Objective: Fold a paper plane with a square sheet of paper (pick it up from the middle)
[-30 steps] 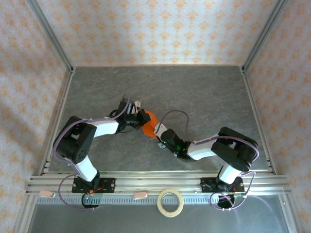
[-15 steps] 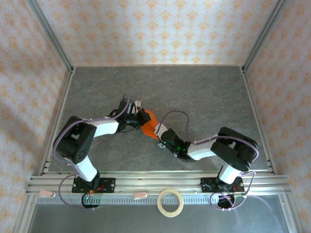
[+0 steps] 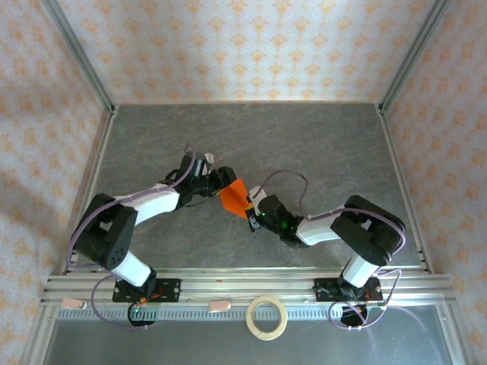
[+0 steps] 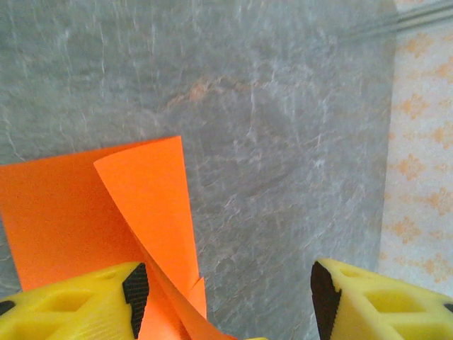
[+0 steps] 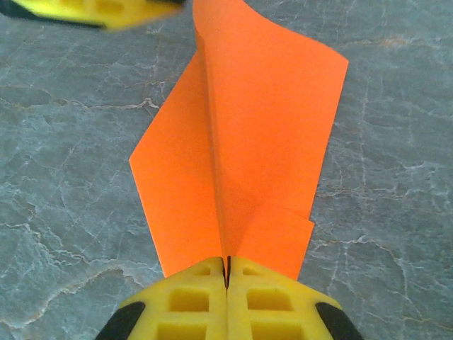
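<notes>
The paper plane (image 3: 234, 196) is bright orange folded paper with a centre crease, just above the grey table between the two arms. My right gripper (image 3: 251, 207) is shut on its near end; in the right wrist view the yellow jaws (image 5: 228, 268) meet on the crease and the wings (image 5: 262, 134) spread away from them. My left gripper (image 3: 221, 181) stands open at the plane's far end. In the left wrist view its jaws (image 4: 225, 292) are wide apart, and the orange paper (image 4: 99, 212) lies against the left finger (image 4: 78, 304) without being pinched.
A pale tape ring (image 3: 267, 317) lies on the near ledge in front of the arm bases. Aluminium rails (image 3: 243, 285) and patterned walls (image 3: 251, 46) close in the grey table (image 3: 304, 144). A blurred yellow finger of the left gripper (image 5: 92, 10) shows beyond the plane.
The left gripper has opened and let go of the orange paper, and has risen a little. The right gripper has stayed shut on the plane and turned slightly.
</notes>
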Robot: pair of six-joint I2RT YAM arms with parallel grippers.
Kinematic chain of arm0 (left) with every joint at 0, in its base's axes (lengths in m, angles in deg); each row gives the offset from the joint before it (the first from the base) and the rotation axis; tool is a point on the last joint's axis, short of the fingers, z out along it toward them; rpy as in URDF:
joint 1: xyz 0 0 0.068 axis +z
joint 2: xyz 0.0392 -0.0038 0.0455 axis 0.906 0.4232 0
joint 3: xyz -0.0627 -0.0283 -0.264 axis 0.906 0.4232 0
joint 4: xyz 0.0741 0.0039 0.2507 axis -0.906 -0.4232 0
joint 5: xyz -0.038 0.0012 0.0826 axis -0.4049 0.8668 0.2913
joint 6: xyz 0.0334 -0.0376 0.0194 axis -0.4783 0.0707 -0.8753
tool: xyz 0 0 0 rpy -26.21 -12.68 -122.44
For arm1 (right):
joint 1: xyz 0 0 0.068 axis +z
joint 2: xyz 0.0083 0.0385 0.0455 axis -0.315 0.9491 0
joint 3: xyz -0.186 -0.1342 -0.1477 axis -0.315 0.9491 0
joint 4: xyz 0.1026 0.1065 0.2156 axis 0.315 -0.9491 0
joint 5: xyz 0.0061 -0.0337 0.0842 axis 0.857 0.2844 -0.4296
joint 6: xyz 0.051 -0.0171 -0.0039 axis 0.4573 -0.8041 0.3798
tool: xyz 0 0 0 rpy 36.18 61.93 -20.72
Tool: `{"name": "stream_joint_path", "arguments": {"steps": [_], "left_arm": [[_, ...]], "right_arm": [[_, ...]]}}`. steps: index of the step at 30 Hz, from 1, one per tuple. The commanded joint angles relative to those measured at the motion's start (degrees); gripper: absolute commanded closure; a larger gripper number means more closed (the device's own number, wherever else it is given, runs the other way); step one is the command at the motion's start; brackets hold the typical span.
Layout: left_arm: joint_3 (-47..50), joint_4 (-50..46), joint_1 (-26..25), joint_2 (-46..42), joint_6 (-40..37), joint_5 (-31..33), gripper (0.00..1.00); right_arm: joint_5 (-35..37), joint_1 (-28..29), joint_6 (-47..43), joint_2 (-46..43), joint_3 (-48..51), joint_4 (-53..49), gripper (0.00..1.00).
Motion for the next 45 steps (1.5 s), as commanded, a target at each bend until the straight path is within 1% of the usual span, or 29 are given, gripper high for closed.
{"name": "stream_joint_path", "arguments": {"steps": [1,5,11,14,17,21,29,32,34,36,39,42,45], "left_arm": [[0.7,-2.5,0.6,-3.3,-1.1,4.6,0.35],[1.8,-2.5,0.7,-4.7,-0.9,5.0,0.35],[2.9,-1.2,0.7,-4.9,-0.5,3.3,0.36],[3.0,-0.9,0.7,-4.8,-0.5,2.6,0.36],[3.3,-0.3,0.7,-4.6,-0.5,1.9,0.38],[3.6,0.4,0.7,-4.4,-0.4,1.1,0.41],[4.1,0.9,0.7,-3.9,-0.3,0.5,0.45],[4.4,2.2,0.7,-3.4,-0.3,-0.7,0.53],[4.8,3.7,0.7,-2.9,-0.2,-2.0,0.66],[5.5,5.6,0.7,-2.4,0.3,-3.4,0.77],[6.6,9.6,0.6,-1.0,1.6,-6.0,0.88],[6.9,13.2,0.3,0.9,2.7,-8.6,0.93],[6.8,14.2,-0.2,2.3,2.5,-9.6,0.95]], "right_arm": [[-5.0,-0.9,4.5,1.5,-0.7,1.3,1.00],[-7.6,-2.0,6.8,2.4,-1.0,1.5,1.00],[-13.5,-4.1,12.5,3.2,-0.1,5.2,1.00],[-17.9,-5.6,15.7,3.7,0.0,7.1,1.00],[-24.1,-7.7,20.8,5.0,-0.1,10.2,1.00],[-29.4,-9.8,25.2,8.3,-1.9,9.5,1.00],[-33.9,-11.5,31.8,11.8,-1.5,14.0,1.00],[-36.4,-12.5,35.1,12.9,-1.4,15.6,1.00],[-36.9,-12.9,36.3,12.6,-1.7,14.3,1.00],[-36.8,-13.0,37.9,12.4,-1.9,13.7,1.00],[-36.6,-13.0,40.5,12.8,-2.3,13.0,1.00],[-36.8,-13.0,41.4,13.3,-3.1,10.4,1.00],[-37.0,-13.0,42.3,12.5,-3.0,10.2,1.00]]}}
